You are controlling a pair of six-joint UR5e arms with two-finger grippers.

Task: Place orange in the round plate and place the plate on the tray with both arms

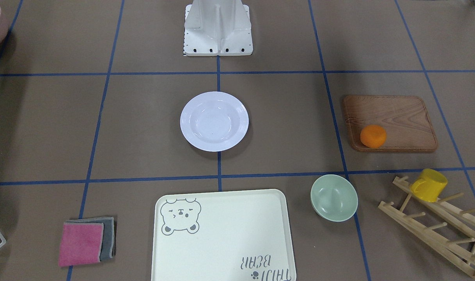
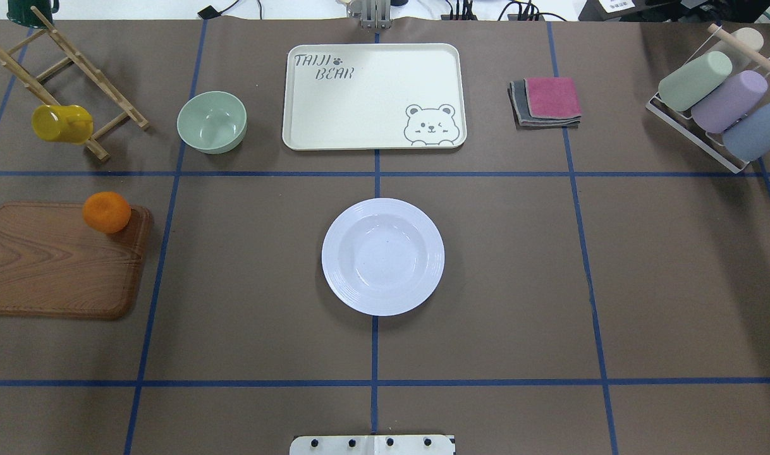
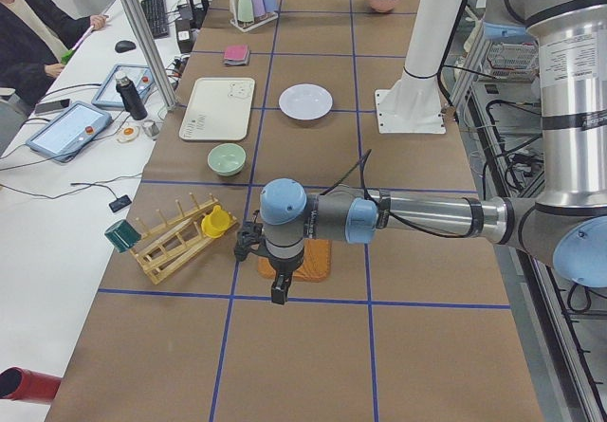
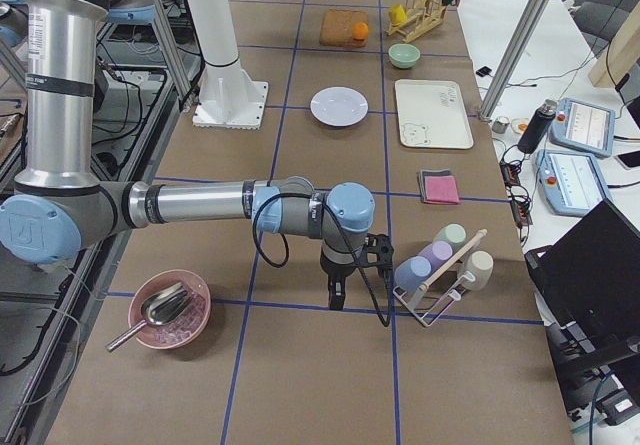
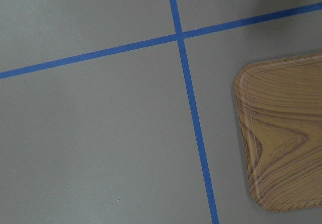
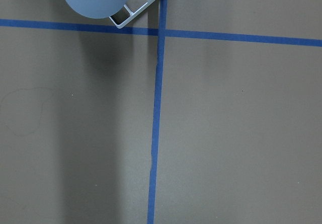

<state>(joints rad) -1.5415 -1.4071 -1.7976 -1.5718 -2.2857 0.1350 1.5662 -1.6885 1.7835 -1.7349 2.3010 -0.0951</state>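
The orange [image 2: 107, 212] lies on a corner of the brown wooden board [image 2: 50, 265], on the left in the overhead view. The white round plate [image 2: 382, 256] stands empty at the table's middle. Beyond it lies the cream bear tray [image 2: 372, 95], also empty. My left gripper [image 3: 278, 294] shows only in the exterior left view, hanging point-down over the board's near end; it is open. My right gripper [image 4: 335, 300] shows only in the exterior right view, hanging beside the cup rack; it is open too.
A pale green bowl [image 2: 212, 121] sits left of the tray. A yellow mug [image 2: 61, 122] hangs on a wooden rack [image 2: 75, 69]. Folded cloths [image 2: 546, 101] and a rack of cups [image 2: 720, 107] are on the right. A pink bowl [image 4: 170, 310] holds a spoon.
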